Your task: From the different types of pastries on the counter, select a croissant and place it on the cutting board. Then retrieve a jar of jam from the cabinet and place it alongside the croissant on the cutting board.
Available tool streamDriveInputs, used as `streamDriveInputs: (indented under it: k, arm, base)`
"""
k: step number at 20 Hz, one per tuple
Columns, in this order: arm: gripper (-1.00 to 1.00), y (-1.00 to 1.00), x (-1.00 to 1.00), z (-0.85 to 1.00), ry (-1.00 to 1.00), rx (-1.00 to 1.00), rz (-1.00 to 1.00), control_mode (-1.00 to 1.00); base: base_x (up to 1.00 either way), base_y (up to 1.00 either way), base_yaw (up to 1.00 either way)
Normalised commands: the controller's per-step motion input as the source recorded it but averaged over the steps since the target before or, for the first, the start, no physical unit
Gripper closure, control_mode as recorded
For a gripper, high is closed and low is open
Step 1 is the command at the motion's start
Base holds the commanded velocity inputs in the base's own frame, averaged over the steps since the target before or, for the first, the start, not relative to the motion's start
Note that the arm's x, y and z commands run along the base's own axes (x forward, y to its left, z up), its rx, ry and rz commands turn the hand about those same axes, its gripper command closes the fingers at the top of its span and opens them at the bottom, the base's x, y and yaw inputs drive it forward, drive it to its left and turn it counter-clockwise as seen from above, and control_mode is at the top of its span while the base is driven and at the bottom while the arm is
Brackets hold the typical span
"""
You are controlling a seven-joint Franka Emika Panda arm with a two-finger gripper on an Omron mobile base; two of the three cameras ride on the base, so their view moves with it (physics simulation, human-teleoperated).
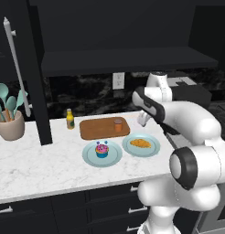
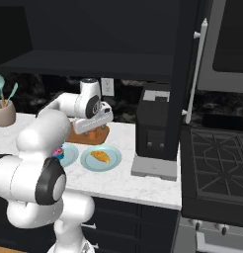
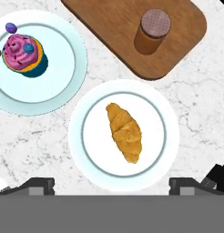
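Left base view: you look from behind the arm's left side, forward and down over the counter (image 1: 36,164), with the cutting board (image 1: 104,128) mid-frame and the cabinet (image 1: 128,59) above.
Right base view: you look from behind the arm's right side, forward and down, and the stove (image 2: 217,163) sits at your right.
Hand view: you look straight down from close above the croissant (image 3: 125,132) on its plate (image 3: 93,150); the cupcake (image 3: 22,54) lies at upper left.
Shared: both base views cover the counter, board and plates; the hand view gives you that patch much nearer.
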Motion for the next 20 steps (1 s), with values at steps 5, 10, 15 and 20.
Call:
streamDriveInputs:
  k: [5,10,15,20]
  arm:
    - [-1.0,0.02,0.44,0.0,0.1,-0.02,0.02,-1.0]
    - [-1.0,-0.07,0.37,0.0,0.07,-0.01,0.15,-1.0]
    - [-1.0,0.06,-0.26,-0.25,0.02,0.0,0.27,-1.0]
    - [-1.0,0.0,-0.22,-0.12,0.03,0.0,0.29,-1.0]
  base:
    - [0.0,0.0,0.0]
    - [0.0,0.0,0.0]
    - [0.0,0.0,0.0]
    - [0.0,0.0,0.0]
